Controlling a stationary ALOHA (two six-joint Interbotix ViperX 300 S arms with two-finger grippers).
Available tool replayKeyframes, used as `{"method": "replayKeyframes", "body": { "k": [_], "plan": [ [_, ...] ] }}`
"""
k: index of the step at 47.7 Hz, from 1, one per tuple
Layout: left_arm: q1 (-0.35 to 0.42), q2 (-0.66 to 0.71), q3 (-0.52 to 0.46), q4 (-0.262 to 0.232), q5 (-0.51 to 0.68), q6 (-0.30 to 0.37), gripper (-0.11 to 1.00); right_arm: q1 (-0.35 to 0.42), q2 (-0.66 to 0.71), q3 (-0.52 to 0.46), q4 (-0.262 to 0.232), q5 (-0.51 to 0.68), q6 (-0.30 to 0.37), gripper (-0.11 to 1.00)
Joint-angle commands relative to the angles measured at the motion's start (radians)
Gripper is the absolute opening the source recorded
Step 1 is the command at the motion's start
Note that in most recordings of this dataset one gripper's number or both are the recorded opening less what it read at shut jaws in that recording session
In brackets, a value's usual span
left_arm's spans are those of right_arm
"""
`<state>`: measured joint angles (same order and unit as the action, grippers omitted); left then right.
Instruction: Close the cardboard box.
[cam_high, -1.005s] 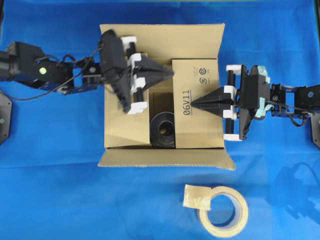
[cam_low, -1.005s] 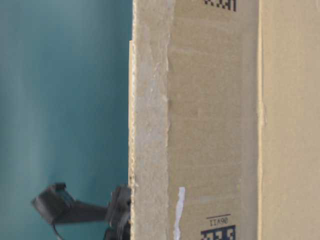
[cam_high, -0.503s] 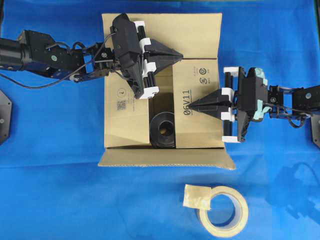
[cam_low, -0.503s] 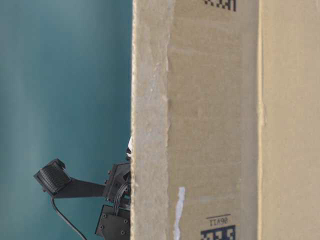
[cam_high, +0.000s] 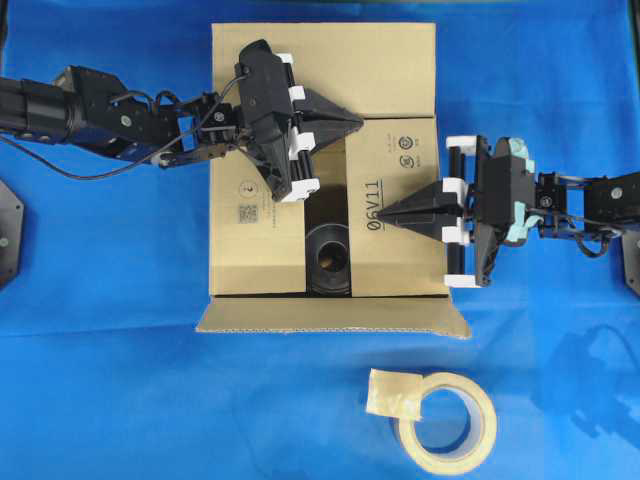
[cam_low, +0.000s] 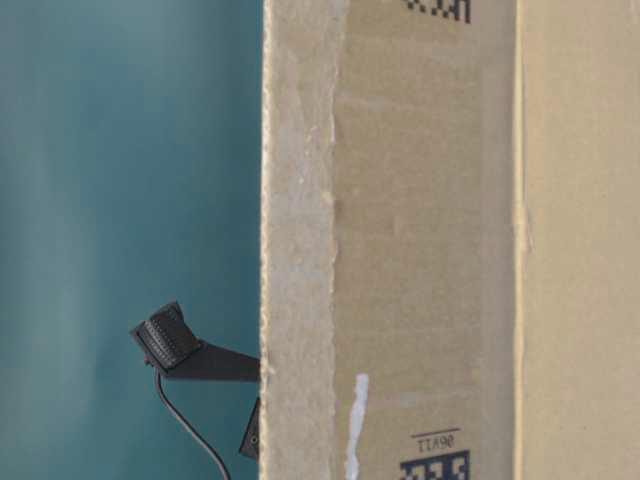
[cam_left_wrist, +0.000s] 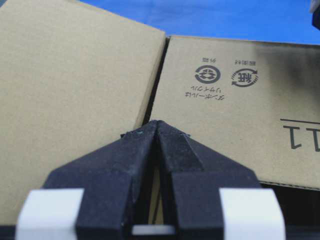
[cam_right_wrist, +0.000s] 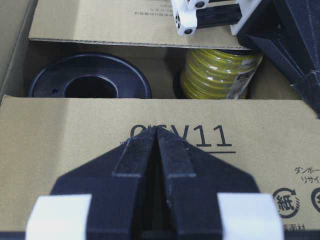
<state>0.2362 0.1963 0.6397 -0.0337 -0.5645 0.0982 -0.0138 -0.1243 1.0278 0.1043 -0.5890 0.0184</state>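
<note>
cardboard box (cam_high: 324, 180) | brown, corrugated, I see it partly closed | "06V11" flap folded flat under my right gripper (cam_high: 376, 214) | far flap down beneath left gripper (cam_high: 357, 121) | near flap splayed outward

One camera looks straight down on the whole table (cam_high: 100, 400) from well above. A second sits at table level, pressed close against the cardboard box (cam_low: 430, 240) wall. Each wrist camera looks along its claw — left claw (cam_left_wrist: 157, 125), right claw (cam_right_wrist: 156, 131) — very near the box flaps, which all views share.
</note>
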Motion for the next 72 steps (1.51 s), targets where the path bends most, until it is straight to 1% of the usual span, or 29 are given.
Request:
{"method": "replayKeyframes", "body": {
  "k": [1, 26, 31, 36, 43, 46, 52, 57, 62, 66, 69, 72],
  "plan": [
    [0.015, -0.011, -0.006, -0.002, -0.005, 0.0, 0.0, 0.002, -0.006, -0.017, 0.002, -0.005, 0.002, 0.0],
    [0.015, -0.009, -0.011, 0.0, -0.006, -0.002, 0.0, 0.02, -0.017, -0.023, 0.003, 0.005, 0.002, 0.0],
    [0.015, -0.009, -0.011, 0.0, -0.006, -0.002, 0.0, 0.025, -0.054, -0.026, 0.003, 0.031, 0.002, 0.0],
    [0.015, -0.009, -0.008, 0.0, -0.005, -0.002, 0.0, 0.038, -0.12, -0.028, 0.003, 0.078, 0.002, 0.0],
    [0.015, -0.009, -0.008, 0.0, -0.005, -0.002, 0.0, 0.091, -0.242, -0.028, 0.002, 0.143, 0.002, 0.0],
    [0.017, -0.009, -0.008, 0.0, -0.006, -0.002, 0.0, 0.126, -0.298, -0.028, 0.0, 0.164, 0.0, 0.0],
    [0.015, -0.009, -0.008, 0.0, -0.006, -0.002, 0.0, 0.195, -0.379, -0.014, -0.006, 0.17, -0.009, 0.0],
    [0.017, -0.009, -0.009, 0.0, -0.006, -0.002, 0.0, 0.27, -0.426, -0.003, -0.017, 0.155, -0.011, 0.0],
    [0.015, -0.009, -0.009, 0.0, -0.006, -0.002, 0.0, 0.339, -0.428, -0.002, -0.035, 0.143, -0.012, 0.0],
    [0.015, -0.009, -0.009, 0.0, -0.005, -0.003, 0.0, 0.402, -0.399, -0.005, -0.057, 0.144, -0.017, 0.0],
    [0.017, -0.009, -0.009, -0.002, -0.005, -0.005, 0.0, 0.436, -0.368, -0.008, -0.071, 0.144, -0.02, 0.0],
    [0.015, -0.009, -0.009, 0.0, -0.005, -0.005, 0.0, 0.456, -0.334, -0.011, -0.074, 0.138, -0.023, 0.0]
  ]
}}
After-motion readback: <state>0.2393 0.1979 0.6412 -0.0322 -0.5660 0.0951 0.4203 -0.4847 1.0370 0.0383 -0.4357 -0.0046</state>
